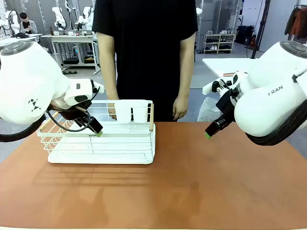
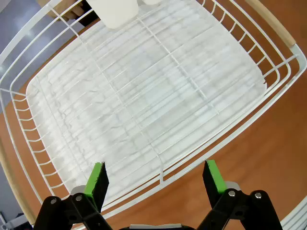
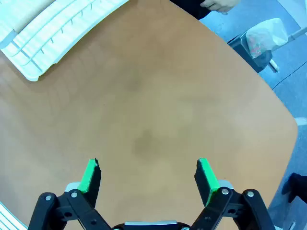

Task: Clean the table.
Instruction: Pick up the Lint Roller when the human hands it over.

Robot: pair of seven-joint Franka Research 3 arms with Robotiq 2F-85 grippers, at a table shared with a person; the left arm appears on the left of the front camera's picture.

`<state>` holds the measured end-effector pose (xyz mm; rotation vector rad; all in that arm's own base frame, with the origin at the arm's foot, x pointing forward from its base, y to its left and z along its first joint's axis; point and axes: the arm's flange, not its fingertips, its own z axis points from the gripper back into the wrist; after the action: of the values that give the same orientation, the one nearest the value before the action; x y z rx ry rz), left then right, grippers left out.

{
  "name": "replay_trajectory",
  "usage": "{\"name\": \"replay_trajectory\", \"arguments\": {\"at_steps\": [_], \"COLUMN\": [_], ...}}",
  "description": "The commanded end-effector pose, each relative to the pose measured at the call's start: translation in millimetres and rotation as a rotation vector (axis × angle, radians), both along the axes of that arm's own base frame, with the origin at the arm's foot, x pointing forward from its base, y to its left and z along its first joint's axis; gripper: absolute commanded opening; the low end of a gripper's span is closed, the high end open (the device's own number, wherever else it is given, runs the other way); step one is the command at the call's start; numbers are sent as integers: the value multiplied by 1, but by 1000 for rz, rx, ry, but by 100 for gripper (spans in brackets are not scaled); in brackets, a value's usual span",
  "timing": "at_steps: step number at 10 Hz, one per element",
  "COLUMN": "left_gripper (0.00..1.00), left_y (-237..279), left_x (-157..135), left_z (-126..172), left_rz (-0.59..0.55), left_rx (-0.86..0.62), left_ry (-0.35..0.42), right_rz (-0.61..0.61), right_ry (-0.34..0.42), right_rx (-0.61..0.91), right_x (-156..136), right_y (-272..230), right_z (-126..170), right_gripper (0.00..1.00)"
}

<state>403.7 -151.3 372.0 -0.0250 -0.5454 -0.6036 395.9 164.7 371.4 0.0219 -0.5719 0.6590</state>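
Tabletop (image 1: 201, 187), reddish brown, lies before me with a white dish rack (image 1: 103, 146) near its far left corner. My left pincer (image 2: 156, 173) hangs open above the rack, gripping nothing. My right pincer (image 3: 148, 168) hangs open over bare tabletop toward the far right edge, likewise empty. A person (image 1: 144, 48) stands at the far edge

The left arm (image 1: 29, 91) and right arm (image 1: 273, 105) have rounded, glossy white shells, each with a grey cap at 12 o'clock. The right shell carries grey lettering (image 1: 275, 90), the left shell a dark logo (image 1: 33, 105). A black cable (image 1: 62, 127) loops at 5 o'clock of the left shell. On the left gripper (image 2: 155, 175) and right gripper (image 3: 148, 172): black links, silver screws (image 2: 51, 200), green pads (image 2: 97, 178). The person (image 1: 144, 48) wears a black short-sleeved T-shirt.
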Motion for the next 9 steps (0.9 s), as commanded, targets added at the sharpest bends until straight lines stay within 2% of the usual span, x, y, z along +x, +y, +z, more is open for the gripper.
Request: {"name": "replay_trajectory", "arguments": {"at_steps": [1, 9], "left_gripper": [100, 100], "left_y": [0, 0], "left_x": [0, 0], "left_z": [0, 0], "left_rz": [0, 0], "left_rx": [0, 0], "left_ry": [0, 0], "right_rz": [0, 0], "right_ry": [0, 0], "right_rx": [0, 0], "right_x": [0, 0], "right_y": [0, 0], "right_z": [0, 0], "right_gripper": [100, 100]}}
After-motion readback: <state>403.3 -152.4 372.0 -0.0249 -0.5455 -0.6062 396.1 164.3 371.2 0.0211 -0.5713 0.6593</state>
